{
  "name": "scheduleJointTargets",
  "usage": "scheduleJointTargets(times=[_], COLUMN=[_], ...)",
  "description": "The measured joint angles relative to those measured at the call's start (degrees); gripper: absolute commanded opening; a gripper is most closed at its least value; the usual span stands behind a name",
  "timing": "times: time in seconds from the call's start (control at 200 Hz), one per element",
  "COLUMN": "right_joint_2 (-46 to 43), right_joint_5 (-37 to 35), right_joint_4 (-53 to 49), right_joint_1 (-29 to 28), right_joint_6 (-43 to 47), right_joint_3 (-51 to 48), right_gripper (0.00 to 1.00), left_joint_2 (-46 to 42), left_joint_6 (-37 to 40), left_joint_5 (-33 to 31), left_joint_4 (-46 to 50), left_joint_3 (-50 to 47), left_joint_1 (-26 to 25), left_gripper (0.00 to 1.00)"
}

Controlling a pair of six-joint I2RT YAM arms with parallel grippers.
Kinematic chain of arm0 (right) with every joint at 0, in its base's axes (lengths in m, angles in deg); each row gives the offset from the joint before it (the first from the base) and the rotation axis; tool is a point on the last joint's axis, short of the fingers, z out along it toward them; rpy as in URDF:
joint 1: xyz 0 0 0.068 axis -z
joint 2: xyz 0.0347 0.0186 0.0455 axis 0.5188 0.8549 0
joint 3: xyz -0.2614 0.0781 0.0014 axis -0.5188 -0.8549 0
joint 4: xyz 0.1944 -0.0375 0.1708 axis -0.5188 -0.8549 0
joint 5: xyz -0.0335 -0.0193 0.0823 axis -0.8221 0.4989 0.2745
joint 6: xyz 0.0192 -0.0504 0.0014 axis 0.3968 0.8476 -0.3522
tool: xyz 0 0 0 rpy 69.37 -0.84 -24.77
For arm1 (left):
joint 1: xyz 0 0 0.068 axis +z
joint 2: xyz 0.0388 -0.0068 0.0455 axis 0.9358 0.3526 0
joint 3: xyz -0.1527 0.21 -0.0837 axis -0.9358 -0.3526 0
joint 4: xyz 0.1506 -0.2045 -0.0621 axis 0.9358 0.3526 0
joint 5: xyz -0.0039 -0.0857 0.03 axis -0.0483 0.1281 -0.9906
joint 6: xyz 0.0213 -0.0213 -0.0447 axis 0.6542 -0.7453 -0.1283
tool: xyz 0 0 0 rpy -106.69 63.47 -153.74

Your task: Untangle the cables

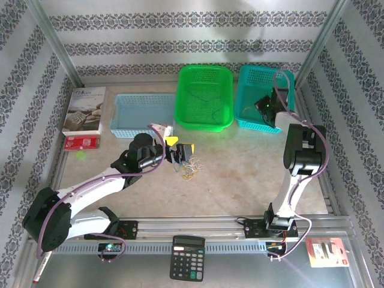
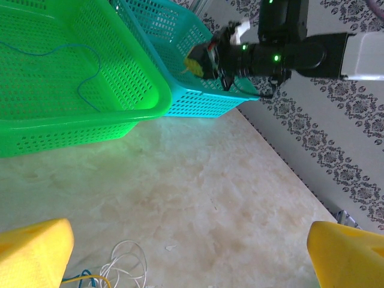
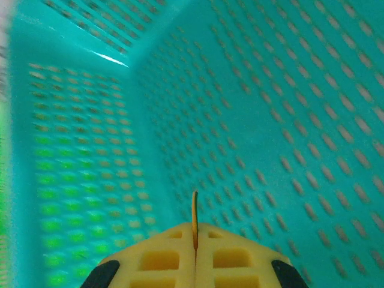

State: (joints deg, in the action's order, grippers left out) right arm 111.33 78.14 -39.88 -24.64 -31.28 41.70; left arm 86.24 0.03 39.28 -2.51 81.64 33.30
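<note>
The cables (image 1: 188, 171) lie as a small loose bundle of white, yellowish and blue wires on the table. In the left wrist view the cables (image 2: 123, 264) sit by the lower left finger. My left gripper (image 1: 180, 149) hovers well above and behind them, open, with bare table between its yellow fingers (image 2: 36, 252). My right gripper (image 1: 264, 105) is inside the teal basket (image 1: 282, 81). It is shut on a thin yellowish wire (image 3: 194, 207) that pokes out past the fingertips. A blue wire (image 2: 84, 66) lies in the green basket (image 1: 183, 99).
A light blue basket (image 1: 120, 114) stands left of the green one. A book (image 1: 84, 108) and a red packet (image 1: 83, 141) lie at the far left. A calculator (image 1: 187, 258) rests on the front rail. Metal posts frame the back corners.
</note>
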Motion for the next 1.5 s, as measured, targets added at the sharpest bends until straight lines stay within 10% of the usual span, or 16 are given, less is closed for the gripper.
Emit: scheduleJointTargets(times=[0.395,0.884,1.094,1.499], right_joint_2=[-14.6,-17.2,-14.6,-19.3], right_joint_5=[-0.2,-1.4,-3.3,2.4], right_joint_4=[0.0,-0.5,-1.8,-1.9], right_joint_1=[0.0,0.3,1.4,0.9], right_joint_6=[-3.1,7.2,9.8,8.6], right_joint_3=[-14.6,-2.4,0.4,-2.1], right_gripper=[0.0,0.0,0.49,0.54], left_joint_2=[-2.1,-4.2,-5.9,-6.8], left_joint_6=[-0.6,-0.7,-0.6,-0.6], left_joint_5=[-0.1,-1.3,-1.8,-3.6], left_joint_4=[0.0,1.4,3.5,5.7], left_joint_3=[0.0,-0.2,-0.2,-0.4], left_joint_1=[0.0,0.0,0.0,0.0], left_gripper=[1.0,1.0,1.0,1.0])
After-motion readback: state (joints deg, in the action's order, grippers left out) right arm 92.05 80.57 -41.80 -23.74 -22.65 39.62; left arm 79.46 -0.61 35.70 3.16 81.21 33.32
